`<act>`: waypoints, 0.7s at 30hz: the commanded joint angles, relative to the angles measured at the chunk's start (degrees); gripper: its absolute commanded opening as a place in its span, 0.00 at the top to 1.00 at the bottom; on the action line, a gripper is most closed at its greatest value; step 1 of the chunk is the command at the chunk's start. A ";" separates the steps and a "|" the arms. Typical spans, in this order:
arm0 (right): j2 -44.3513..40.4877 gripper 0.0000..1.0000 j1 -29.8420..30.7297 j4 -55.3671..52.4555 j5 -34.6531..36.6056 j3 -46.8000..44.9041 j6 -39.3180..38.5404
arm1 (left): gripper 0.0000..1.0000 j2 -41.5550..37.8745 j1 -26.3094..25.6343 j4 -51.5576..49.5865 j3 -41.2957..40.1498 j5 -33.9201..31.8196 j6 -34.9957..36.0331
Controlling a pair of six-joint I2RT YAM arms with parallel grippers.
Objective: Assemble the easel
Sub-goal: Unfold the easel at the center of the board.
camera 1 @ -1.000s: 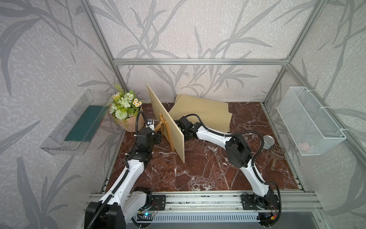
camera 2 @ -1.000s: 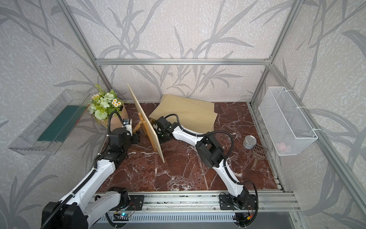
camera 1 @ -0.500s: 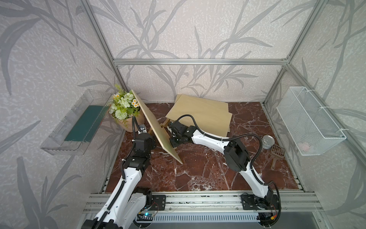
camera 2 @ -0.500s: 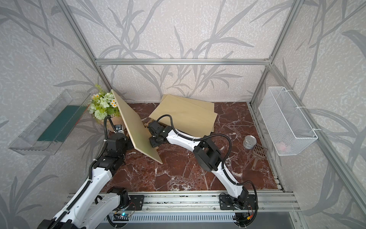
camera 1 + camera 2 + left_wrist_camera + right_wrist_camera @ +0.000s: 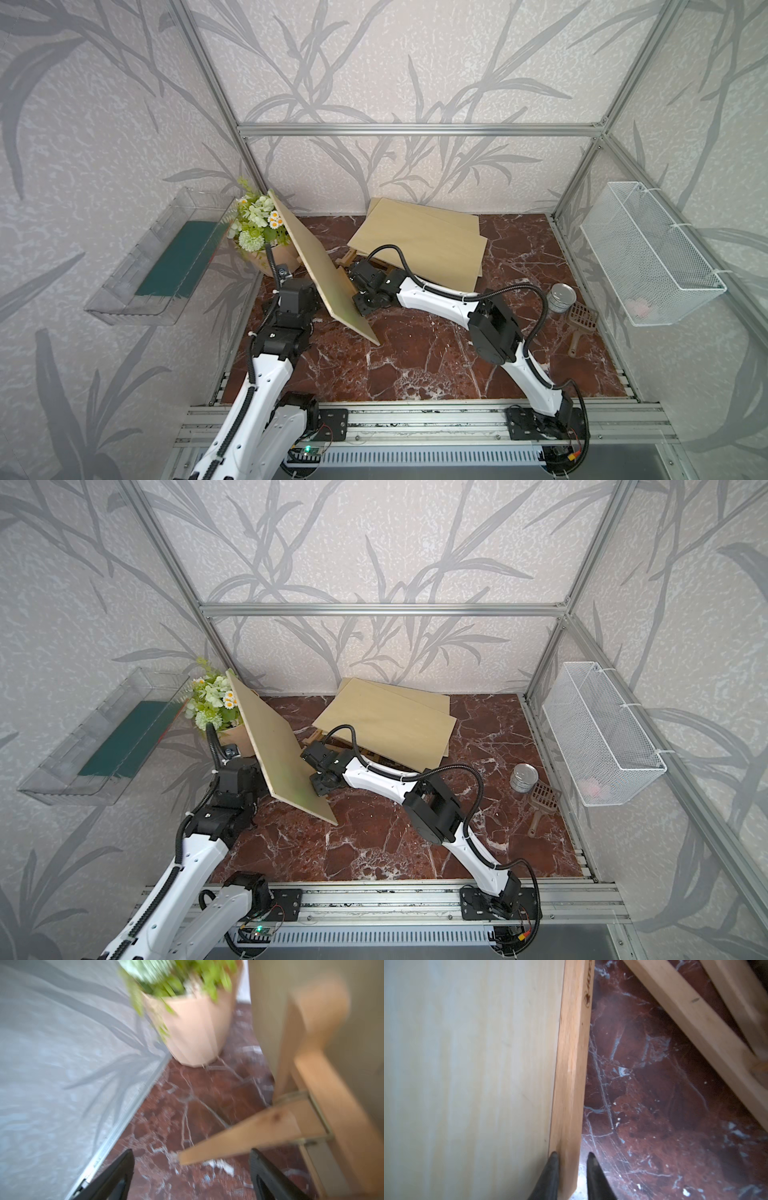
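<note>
Left gripper [image 5: 193, 1169] — jaws wide, empty — faces the tip of the easel's rear leg [image 5: 239, 1132], whose long axis slants away towards the board; this arm is nearer. Easel board [image 5: 322, 268], on the marble [image 5: 415, 361], leans further towards the flowers [image 5: 257, 220] than a second ago. Right gripper [image 5: 572, 1157] straddles its ledge [image 5: 571, 1064], slackened, gap showing.

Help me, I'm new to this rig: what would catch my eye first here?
A big pale wooden board stands tilted left of centre, the right gripper astride its edge strip. Behind it, potted flowers fill the back left corner; more boards lie stacked at the back.
</note>
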 commanded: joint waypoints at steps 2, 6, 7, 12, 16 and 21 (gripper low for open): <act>0.52 0.65 -1.18 -7.21 2.45 -0.90 0.42 | 0.11 -2.76 0.73 -7.10 8.92 -4.29 -4.15; -1.81 0.61 -1.62 -5.46 1.79 -2.63 -0.26 | 0.11 -2.76 0.66 -14.15 15.12 -2.65 -4.49; -2.34 0.60 -1.60 -5.09 1.70 -2.96 -0.35 | 0.07 -2.54 0.60 -15.93 16.67 -2.58 -4.44; -4.21 0.54 -1.71 -4.75 1.09 -3.24 -0.83 | 0.04 -1.31 0.66 -20.46 24.49 -1.50 -3.99; -6.07 0.50 -2.27 -5.23 1.26 -2.40 -1.51 | 0.04 -0.72 0.58 -20.01 31.34 5.69 -2.45; -9.66 0.45 -4.20 -4.70 0.24 -3.26 -2.52 | 0.02 2.23 0.61 -19.89 40.27 14.16 -0.37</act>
